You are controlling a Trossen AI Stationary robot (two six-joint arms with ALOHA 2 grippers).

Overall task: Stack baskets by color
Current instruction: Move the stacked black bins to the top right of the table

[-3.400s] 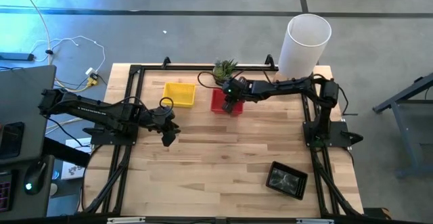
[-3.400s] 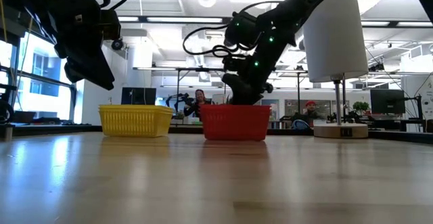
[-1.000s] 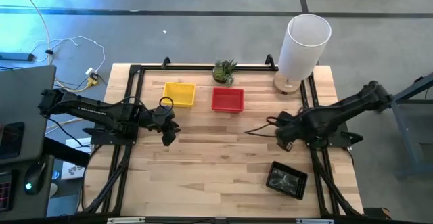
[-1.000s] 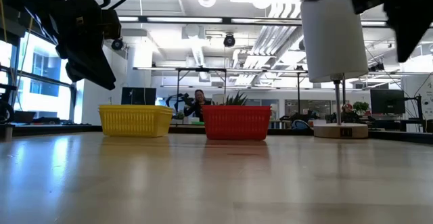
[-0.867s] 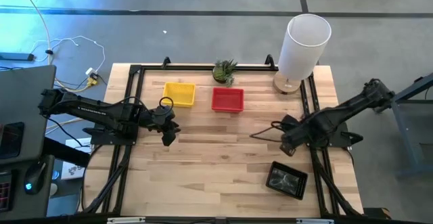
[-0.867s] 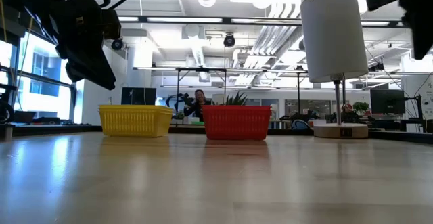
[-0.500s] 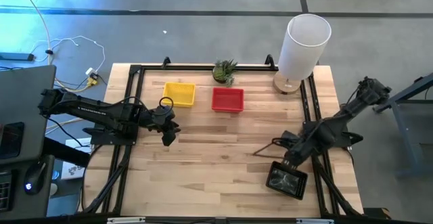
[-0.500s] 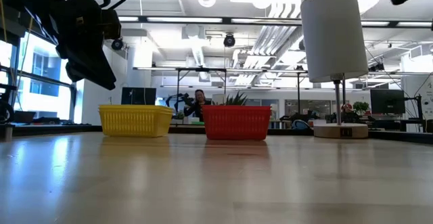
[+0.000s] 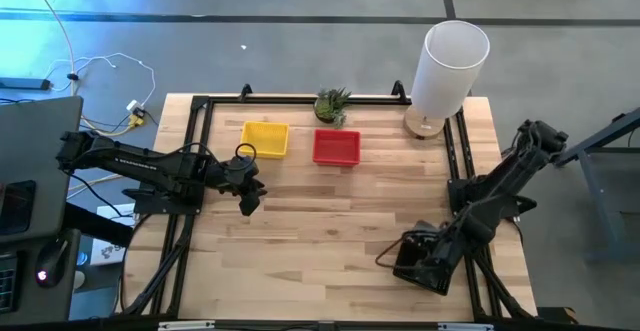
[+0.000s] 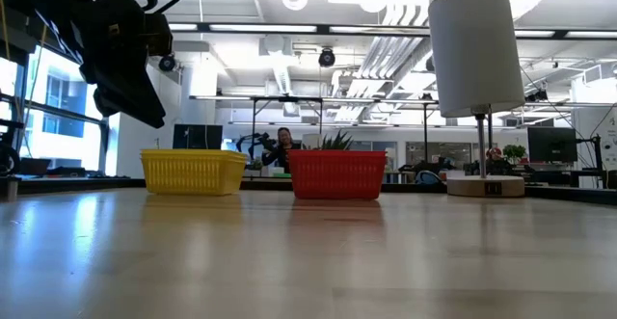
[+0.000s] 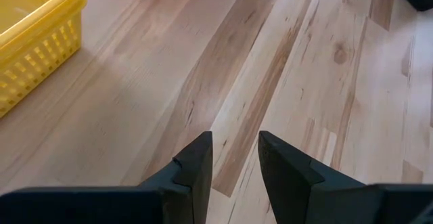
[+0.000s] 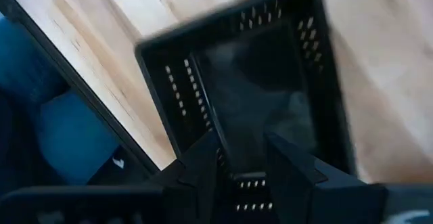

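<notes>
1. The right gripper point(image 12: 242, 158) is hanging low over the black basket point(image 9: 420, 265) at the near right corner of the table point(image 9: 330, 221), its two fingers point(image 12: 203, 162) standing a little apart, with the basket's rim showing in the gap between them.
2. I cannot tell whether those fingers are touching the mesh; nothing is being gripped that I can see.
3. The left gripper point(image 11: 235, 158) is hovering above bare wood on the left side of the table, jaws slightly parted and holding nothing, with the yellow basket point(image 11: 30, 38) lying just beyond it.
4. The yellow basket is sitting toward the far edge, left of centre, and the red basket point(image 9: 336, 148) is sitting just to its right, the two apart.
5. The black basket is lying at an angle, well apart from the other two, and the right arm is covering part of it from above.
6. How many baskets are nested in each colour is hard to make out.
7. From table height, the black basket and the right gripper are both out of sight.
</notes>
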